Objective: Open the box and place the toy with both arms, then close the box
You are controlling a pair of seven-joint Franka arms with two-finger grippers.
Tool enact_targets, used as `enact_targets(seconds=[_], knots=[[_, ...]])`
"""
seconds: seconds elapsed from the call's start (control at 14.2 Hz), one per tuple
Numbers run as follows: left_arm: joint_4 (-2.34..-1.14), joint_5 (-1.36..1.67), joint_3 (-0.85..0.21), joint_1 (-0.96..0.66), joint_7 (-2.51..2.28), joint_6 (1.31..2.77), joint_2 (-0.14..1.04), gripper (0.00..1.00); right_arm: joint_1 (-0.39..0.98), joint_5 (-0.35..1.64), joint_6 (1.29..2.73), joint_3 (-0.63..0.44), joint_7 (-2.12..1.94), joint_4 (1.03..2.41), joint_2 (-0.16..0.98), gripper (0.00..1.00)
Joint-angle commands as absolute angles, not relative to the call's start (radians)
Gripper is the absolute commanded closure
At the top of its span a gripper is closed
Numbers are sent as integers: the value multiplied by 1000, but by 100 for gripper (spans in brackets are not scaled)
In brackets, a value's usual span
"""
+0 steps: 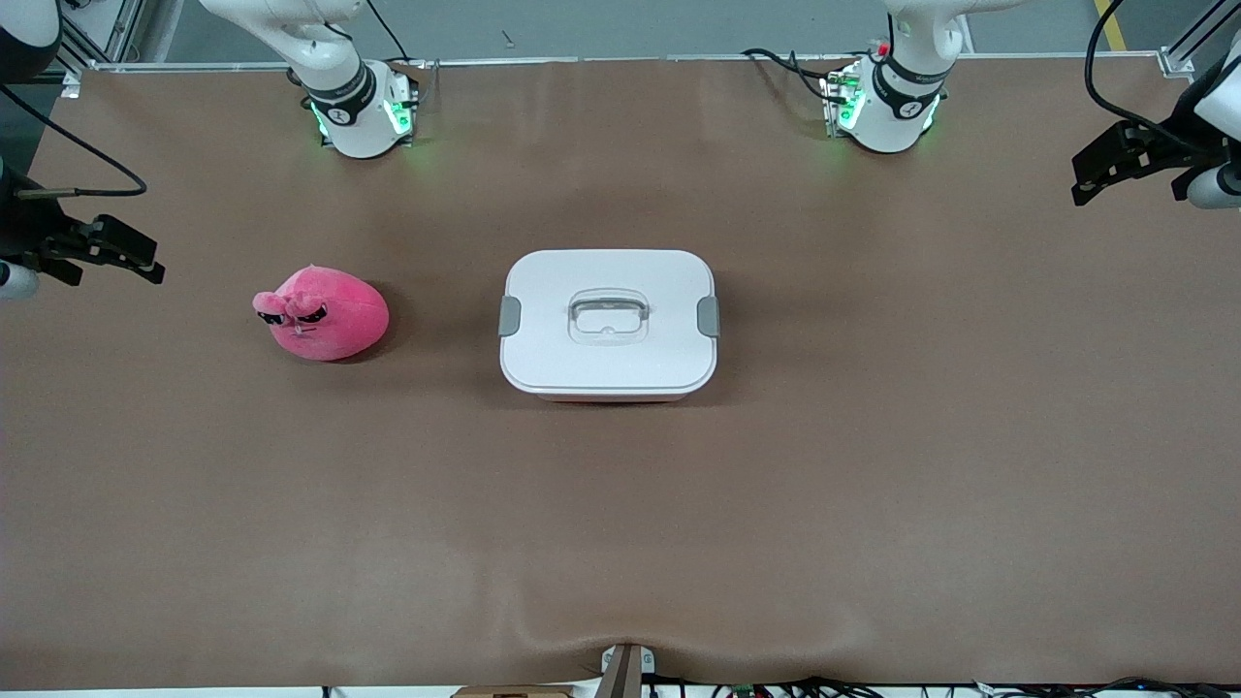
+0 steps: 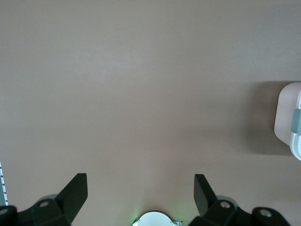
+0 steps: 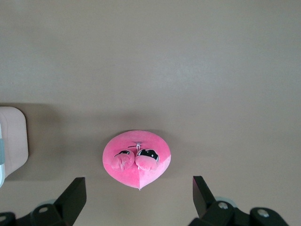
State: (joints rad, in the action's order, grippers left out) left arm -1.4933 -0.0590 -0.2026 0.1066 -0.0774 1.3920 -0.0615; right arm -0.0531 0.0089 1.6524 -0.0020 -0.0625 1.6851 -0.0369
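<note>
The box (image 1: 609,325) stands shut at the table's middle, its white lid on, a grey clip (image 1: 509,316) at each end and a clear handle (image 1: 608,312) on top. Its edge shows in the left wrist view (image 2: 287,117) and the right wrist view (image 3: 13,136). The pink plush toy (image 1: 322,312) lies beside the box toward the right arm's end, and shows in the right wrist view (image 3: 136,157). My right gripper (image 1: 150,264) (image 3: 139,192) hangs open and empty over the table's right arm's end. My left gripper (image 1: 1081,179) (image 2: 139,189) hangs open and empty over the left arm's end.
The two arm bases (image 1: 364,111) (image 1: 887,107) stand lit green along the table's edge farthest from the front camera. Cables (image 1: 795,68) lie by the left arm's base. A small mount (image 1: 625,669) sits at the table's near edge. Brown table (image 1: 620,523) surrounds the box.
</note>
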Motion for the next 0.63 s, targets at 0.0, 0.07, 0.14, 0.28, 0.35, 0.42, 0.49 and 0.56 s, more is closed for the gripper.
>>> enact_targets(seconds=[0.0,0.07,0.14,0.28,0.35,0.42,0.49,0.56], knots=[[-1466,-43,-210,118,-83,1387,-38,0,-57,15,1664,-2,-54,1703,-55,0],[-1466,-46,-210,120,-80,1387,-38,0,-55,14,1664,-2,-54,1703,-55,0],[-1465,-46,-209,120,-83,1387,-38,0,-55,14,1666,-2,-54,1703,-55,0],[-1466,-48,-204,121,-81,1387,-38,0,-55,14,1663,-2,-54,1703,-55,0],[-1466,-51,-203,124,-74,1387,-38,0,-55,14,1663,-2,-54,1703,-55,0],[-1466,-52,-202,127,-72,1387,-38,0,-55,14,1663,-2,-54,1703,-55,0],[-1466,-46,-202,130,-71,1387,-40,0,-55,15,1666,-2,-54,1703,-55,0],[-1468,-46,-202,130,-69,1387,-40,0,-54,14,1667,-2,-54,1703,-55,0]])
